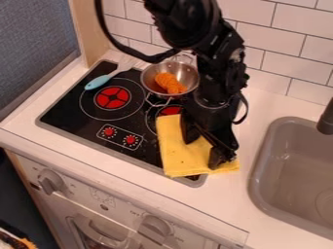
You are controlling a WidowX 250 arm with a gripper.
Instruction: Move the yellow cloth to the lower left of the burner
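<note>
Here, the yellow cloth [180, 158] lies across the right front corner of the cooktop [65, 112] and onto the counter [156, 187]. Its visible upper end points up the view toward the right burner [170, 111]; its left edge runs nearly vertical. The gripper [205, 150], spread wide over the cloth, partly obscures its long axis.

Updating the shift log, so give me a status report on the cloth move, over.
Gripper open, down at yellow cloth. Cloth lies across stovetop's right edge, partly on counter. Pot and blue-handled utensil farther back, off cloth.
</note>
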